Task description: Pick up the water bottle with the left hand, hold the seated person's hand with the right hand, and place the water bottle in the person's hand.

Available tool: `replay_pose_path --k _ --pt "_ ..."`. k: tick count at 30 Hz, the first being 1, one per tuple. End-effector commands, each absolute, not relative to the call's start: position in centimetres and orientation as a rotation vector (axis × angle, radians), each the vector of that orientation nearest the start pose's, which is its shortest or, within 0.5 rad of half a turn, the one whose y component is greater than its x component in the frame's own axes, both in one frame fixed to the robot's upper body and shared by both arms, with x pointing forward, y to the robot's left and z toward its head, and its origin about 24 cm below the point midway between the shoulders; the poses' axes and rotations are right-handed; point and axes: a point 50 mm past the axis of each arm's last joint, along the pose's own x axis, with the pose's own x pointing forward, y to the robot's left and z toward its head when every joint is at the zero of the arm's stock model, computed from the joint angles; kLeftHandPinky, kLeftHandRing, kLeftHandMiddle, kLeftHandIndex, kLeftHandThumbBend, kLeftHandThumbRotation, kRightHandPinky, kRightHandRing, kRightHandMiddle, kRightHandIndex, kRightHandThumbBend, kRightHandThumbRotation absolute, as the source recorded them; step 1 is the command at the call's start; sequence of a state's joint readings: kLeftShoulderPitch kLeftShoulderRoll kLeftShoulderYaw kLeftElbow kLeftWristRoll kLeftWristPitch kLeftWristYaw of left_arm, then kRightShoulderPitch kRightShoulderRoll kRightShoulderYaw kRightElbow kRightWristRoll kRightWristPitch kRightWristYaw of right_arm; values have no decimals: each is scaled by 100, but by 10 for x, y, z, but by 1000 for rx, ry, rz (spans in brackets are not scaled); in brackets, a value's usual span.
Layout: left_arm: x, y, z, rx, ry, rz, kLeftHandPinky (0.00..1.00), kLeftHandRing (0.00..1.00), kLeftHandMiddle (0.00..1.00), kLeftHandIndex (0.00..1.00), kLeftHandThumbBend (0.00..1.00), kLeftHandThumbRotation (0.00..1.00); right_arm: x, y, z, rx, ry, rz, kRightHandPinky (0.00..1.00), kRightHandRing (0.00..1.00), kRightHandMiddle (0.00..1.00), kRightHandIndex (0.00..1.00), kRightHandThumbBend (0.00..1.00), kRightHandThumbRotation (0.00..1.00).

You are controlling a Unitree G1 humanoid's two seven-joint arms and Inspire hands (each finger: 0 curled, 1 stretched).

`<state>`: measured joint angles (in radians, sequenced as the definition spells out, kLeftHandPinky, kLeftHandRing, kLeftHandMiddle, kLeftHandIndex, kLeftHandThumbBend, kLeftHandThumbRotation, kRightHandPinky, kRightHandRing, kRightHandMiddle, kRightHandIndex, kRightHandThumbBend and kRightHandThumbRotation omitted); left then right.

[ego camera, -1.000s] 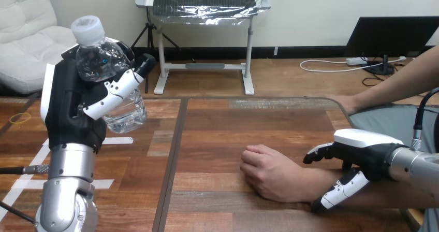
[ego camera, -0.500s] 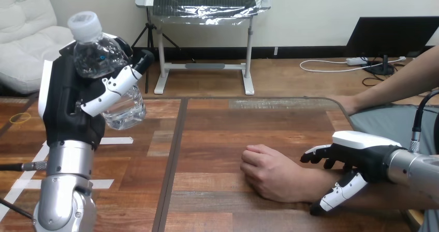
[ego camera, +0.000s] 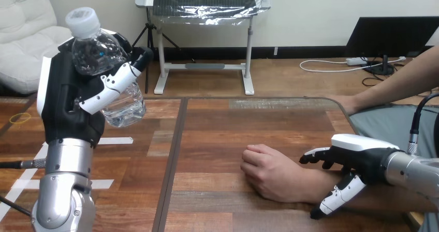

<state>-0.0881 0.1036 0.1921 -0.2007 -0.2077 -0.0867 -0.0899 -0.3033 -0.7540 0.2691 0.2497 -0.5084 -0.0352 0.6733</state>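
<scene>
My left hand (ego camera: 70, 105) is raised at the view's left, fingers and thumb curled round a clear water bottle (ego camera: 103, 71) with a white cap; the bottle is lifted off the table and leans a little left. The person's hand (ego camera: 269, 172) rests as a loose fist, knuckles up, on the wooden table (ego camera: 217, 133) right of centre. My right hand (ego camera: 357, 157) hovers at the person's wrist, fingers over it and thumb below it toward me. The fingers are spread and do not close on the wrist.
The person's other arm (ego camera: 393, 84) reaches in at the upper right, its hand at the table's far right edge. White tape strips (ego camera: 116, 140) lie on the table near my left arm. A dark seam (ego camera: 173, 159) runs down the tabletop.
My left hand has stayed almost still with the bottle. My right hand has dropped a little and eased forward along the person's wrist, still open.
</scene>
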Motion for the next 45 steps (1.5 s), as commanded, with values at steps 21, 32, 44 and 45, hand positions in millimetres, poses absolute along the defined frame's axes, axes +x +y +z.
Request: replay_pose_path --k 21,32,44,45 --pt "263 201 157 -67 -552 66 19 23 29 34 55 0 265 -236 15 -1214 741 821 74 99 100 100 100 42" --pt "263 202 158 -72 -554 63 19 23 29 34 55 0 263 -239 14 -1209 758 802 73 97 100 99 100 42" --pt "264 203 158 -77 -561 66 19 23 29 34 55 0 262 -241 14 -1244 756 799 74 97 98 95 100 42" --pt "264 203 158 -79 -561 66 19 23 29 34 55 0 262 -241 13 -1245 756 799 74 97 98 94 100 42"
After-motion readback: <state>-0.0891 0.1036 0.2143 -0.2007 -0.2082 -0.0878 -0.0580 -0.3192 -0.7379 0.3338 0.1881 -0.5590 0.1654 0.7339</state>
